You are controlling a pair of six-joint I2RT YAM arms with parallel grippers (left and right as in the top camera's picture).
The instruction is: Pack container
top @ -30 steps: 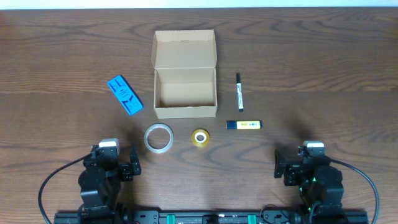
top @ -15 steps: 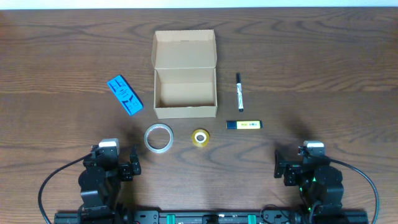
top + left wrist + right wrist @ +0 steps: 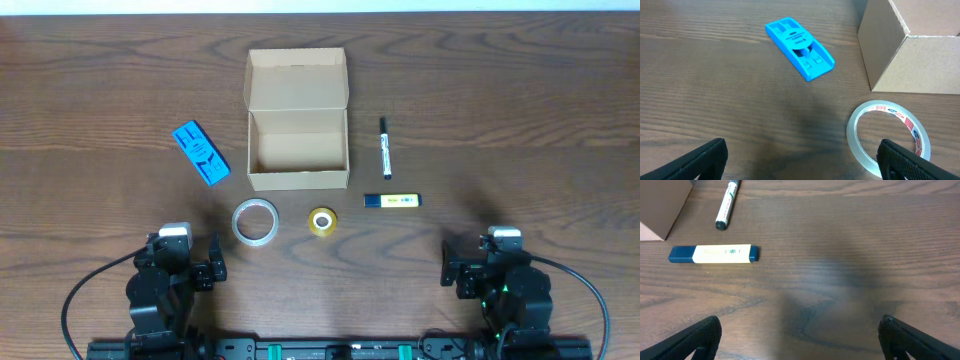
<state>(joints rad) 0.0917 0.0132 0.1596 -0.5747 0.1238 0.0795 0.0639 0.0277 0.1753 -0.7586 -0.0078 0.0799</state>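
The tan cardboard container point(image 3: 298, 150) stands open at the table's middle, its flap lid laid back; its corner shows in the left wrist view point(image 3: 910, 47). A blue packet point(image 3: 200, 152) lies left of it, also in the left wrist view point(image 3: 799, 48). A clear tape roll point(image 3: 255, 221) and a small yellow tape roll point(image 3: 321, 221) lie in front of it. A marker pen point(image 3: 384, 147) and a blue-and-cream stick point(image 3: 392, 201) lie to its right. My left gripper point(image 3: 190, 262) and right gripper point(image 3: 470, 262) are open and empty near the front edge.
The clear tape roll point(image 3: 889, 131) lies just ahead of my left gripper's right finger. The blue-and-cream stick point(image 3: 714, 254) and the marker pen point(image 3: 727, 207) lie ahead left of my right gripper. Bare wood surrounds both arms.
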